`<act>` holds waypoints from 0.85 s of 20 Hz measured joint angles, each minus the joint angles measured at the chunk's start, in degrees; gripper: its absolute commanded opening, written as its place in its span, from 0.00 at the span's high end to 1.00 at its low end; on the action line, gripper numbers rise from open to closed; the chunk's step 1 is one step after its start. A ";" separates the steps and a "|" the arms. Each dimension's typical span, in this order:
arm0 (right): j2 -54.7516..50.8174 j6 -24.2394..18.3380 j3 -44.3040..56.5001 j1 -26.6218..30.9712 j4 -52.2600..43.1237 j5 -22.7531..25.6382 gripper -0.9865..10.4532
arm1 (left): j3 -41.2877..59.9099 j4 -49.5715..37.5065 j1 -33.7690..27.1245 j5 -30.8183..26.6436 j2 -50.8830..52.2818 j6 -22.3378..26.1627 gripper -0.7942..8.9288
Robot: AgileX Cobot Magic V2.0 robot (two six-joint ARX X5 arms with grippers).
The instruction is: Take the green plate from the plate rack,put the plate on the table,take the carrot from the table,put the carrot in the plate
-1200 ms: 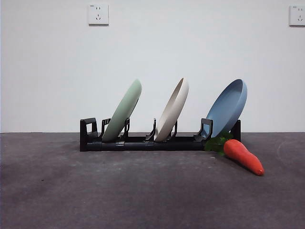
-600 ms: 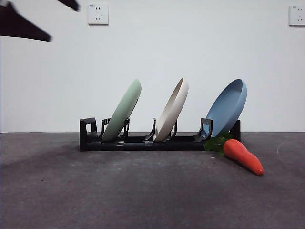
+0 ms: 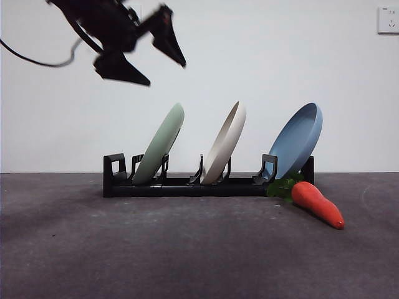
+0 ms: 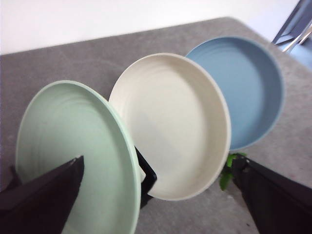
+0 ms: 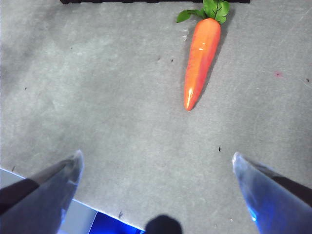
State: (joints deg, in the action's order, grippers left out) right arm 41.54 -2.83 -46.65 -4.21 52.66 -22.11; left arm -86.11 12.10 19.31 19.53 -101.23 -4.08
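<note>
The green plate [image 3: 161, 143] stands tilted in the left slot of the black plate rack [image 3: 187, 185] on the dark grey table [image 3: 187, 255]. My left gripper [image 3: 167, 75] hangs open above and slightly left of that plate's top edge, not touching it. In the left wrist view the green plate [image 4: 68, 146] lies close below my left gripper [image 4: 157, 161]. The carrot [image 3: 318, 204] lies on the table by the rack's right end, leaves toward the rack. My right gripper [image 5: 157, 155] is open over bare table, well short of the carrot [image 5: 201, 58].
A beige plate [image 3: 225, 142] fills the middle slot and a blue plate [image 3: 299, 138] the right one, both leaning like the green one. White wall with sockets stands behind. Bare table stretches in front of the rack.
The left arm has swung in from the top left corner to a spot above the green plate. Plates, rack and carrot have not moved.
</note>
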 measured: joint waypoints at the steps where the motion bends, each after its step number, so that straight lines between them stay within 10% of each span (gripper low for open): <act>1: 0.07 0.00 0.00 0.00 0.00 0.00 0.34 | -1.09 -0.46 0.31 -0.92 -2.01 0.00 0.30; 8: 0.09 0.00 0.00 0.00 0.00 0.00 0.34 | -1.42 -3.63 1.29 -4.26 -9.79 0.02 0.34; 11: 0.11 0.00 0.00 0.00 0.00 0.00 0.34 | -1.42 -2.78 1.86 -4.96 -10.29 0.04 0.67; 17: 0.11 0.00 0.00 0.00 0.00 0.00 0.34 | -1.42 -0.42 2.25 -4.37 -10.29 0.44 0.93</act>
State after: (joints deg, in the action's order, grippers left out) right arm 41.65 -2.83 -46.65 -4.21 52.66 -22.11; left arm -87.53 11.68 21.56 15.16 -111.53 -3.64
